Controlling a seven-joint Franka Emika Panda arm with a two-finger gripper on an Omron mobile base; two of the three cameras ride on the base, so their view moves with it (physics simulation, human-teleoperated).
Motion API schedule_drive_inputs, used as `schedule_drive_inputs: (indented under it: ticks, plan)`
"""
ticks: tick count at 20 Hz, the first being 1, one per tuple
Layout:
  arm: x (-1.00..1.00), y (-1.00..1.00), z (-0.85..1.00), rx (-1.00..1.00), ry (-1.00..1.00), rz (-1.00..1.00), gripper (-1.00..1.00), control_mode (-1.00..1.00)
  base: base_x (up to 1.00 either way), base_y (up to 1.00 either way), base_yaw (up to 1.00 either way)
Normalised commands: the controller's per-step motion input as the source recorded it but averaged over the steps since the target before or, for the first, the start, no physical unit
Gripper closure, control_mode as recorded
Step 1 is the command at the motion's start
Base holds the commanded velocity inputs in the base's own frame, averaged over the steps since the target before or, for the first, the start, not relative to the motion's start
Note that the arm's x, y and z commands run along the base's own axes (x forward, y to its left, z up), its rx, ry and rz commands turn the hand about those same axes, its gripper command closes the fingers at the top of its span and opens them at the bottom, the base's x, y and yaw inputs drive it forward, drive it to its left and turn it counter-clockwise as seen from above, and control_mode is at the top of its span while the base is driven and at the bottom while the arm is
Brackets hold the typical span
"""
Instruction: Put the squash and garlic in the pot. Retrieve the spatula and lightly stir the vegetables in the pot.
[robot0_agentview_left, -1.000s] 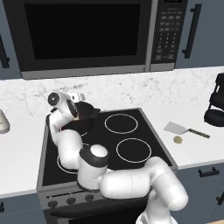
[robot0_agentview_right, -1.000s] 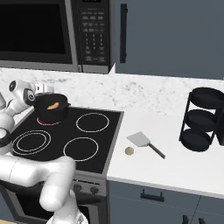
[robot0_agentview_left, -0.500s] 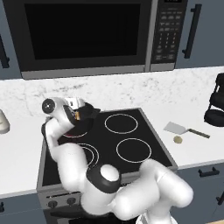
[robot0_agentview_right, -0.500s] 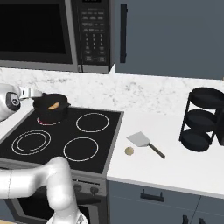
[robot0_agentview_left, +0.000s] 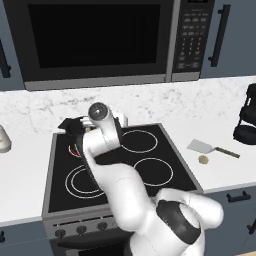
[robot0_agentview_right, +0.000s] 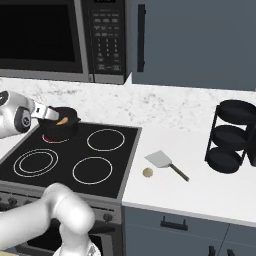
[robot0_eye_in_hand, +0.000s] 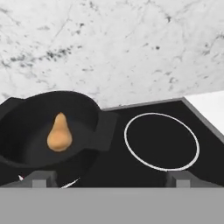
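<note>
Squash (robot0_eye_in_hand: 59, 134) already lying in the pot (robot0_eye_in_hand: 26, 131) on the rear-left burner. Claw (robot0_eye_in_hand: 109, 178) spread, holding nothing, just beside the pot's handle. Garlic (robot0_agentview_right: 147, 172) near the spatula (robot0_agentview_right: 166, 163) on the table (robot0_agentview_right: 200, 190), well apart: long swing risks clipping the pot, or the round bulb rolling.

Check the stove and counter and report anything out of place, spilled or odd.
Nothing is spilled or damaged. The tan-orange pointed squash lies inside the squat black pot on the stove's rear burner. The small beige garlic bulb sits loose on the white counter, apart from the grey-bladed spatula.
</note>
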Motion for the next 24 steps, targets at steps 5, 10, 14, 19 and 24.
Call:
schedule_drive_inputs:
  ticks: [5,10,14,19,24]
  plan:
    - [-0.58,-1.00,-0.19,0.17,0.17,-0.09,-1.00,-1.00,0.00,0.00,0.00]
    - [-0.08,-1.00,-0.30,0.08,0.21,-0.17,-1.00,-1.00,0.00,0.00,0.00]
    - [0.06,-1.00,-0.24,0.01,0.30,-0.22,-1.00,-1.00,0.00,0.00,0.00]
    - [0.03,-1.00,-0.28,0.00,0.28,-0.19,-1.00,-1.00,0.00,0.00,0.00]
    - [-0.07,-1.00,-0.37,0.00,0.15,-0.07,-1.00,-1.00,0.00,0.00,0.00]
